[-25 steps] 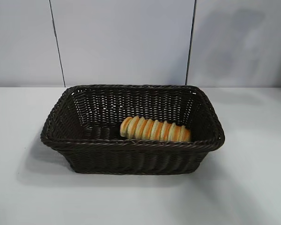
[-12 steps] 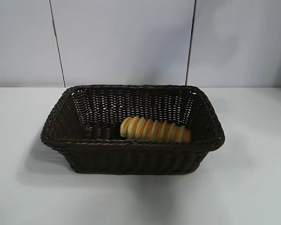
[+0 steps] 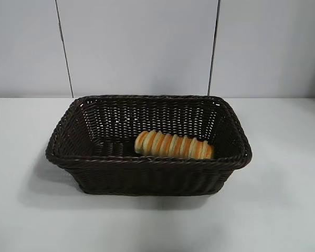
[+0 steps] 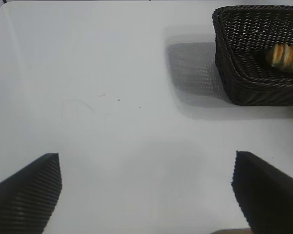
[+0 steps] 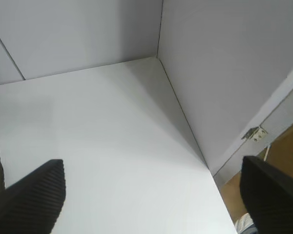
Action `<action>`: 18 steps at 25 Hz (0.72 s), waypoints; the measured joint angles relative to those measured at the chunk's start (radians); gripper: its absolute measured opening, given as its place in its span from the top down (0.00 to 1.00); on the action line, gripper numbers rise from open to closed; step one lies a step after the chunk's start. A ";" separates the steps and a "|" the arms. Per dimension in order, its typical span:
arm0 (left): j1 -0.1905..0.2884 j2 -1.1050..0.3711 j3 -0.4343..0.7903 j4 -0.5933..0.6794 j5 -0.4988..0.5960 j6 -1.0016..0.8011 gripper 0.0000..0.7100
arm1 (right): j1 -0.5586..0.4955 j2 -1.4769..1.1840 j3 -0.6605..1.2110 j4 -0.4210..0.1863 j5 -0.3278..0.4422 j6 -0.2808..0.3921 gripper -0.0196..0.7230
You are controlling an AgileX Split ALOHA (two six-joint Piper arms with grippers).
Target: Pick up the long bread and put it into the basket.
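Note:
The long bread point(image 3: 173, 145), golden-tan with orange-brown ridged stripes, lies inside the dark brown wicker basket point(image 3: 147, 176), toward its front right. In the left wrist view the basket point(image 4: 244, 87) and one end of the bread point(image 4: 285, 56) show far off. My left gripper point(image 4: 146, 163) hangs open above bare white table, well away from the basket. My right gripper point(image 5: 154, 170) is open too, over the table near its far corner, with nothing between its fingers. Neither arm shows in the exterior view.
The basket stands mid-table on a white tabletop point(image 3: 283, 210), with pale wall panels point(image 3: 142, 47) behind. In the right wrist view the table edge point(image 5: 219, 195) meets a side wall, with a hinge point(image 5: 254, 132) and brown floor beyond.

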 joint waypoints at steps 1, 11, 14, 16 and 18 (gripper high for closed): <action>0.000 0.000 0.000 0.000 0.000 0.000 0.03 | 0.000 -0.038 0.030 0.001 0.000 0.006 0.04; 0.000 0.000 0.000 0.000 0.000 0.000 0.03 | 0.000 -0.287 0.239 0.036 0.000 0.034 0.04; 0.000 0.000 0.000 0.000 0.000 0.000 0.03 | 0.000 -0.342 0.305 0.053 0.001 0.034 0.04; 0.000 0.000 0.000 0.000 0.000 0.000 0.03 | 0.000 -0.369 0.340 0.069 0.004 0.034 0.04; 0.000 0.000 0.000 0.000 0.000 0.000 0.03 | 0.000 -0.386 0.367 0.086 0.006 0.034 0.04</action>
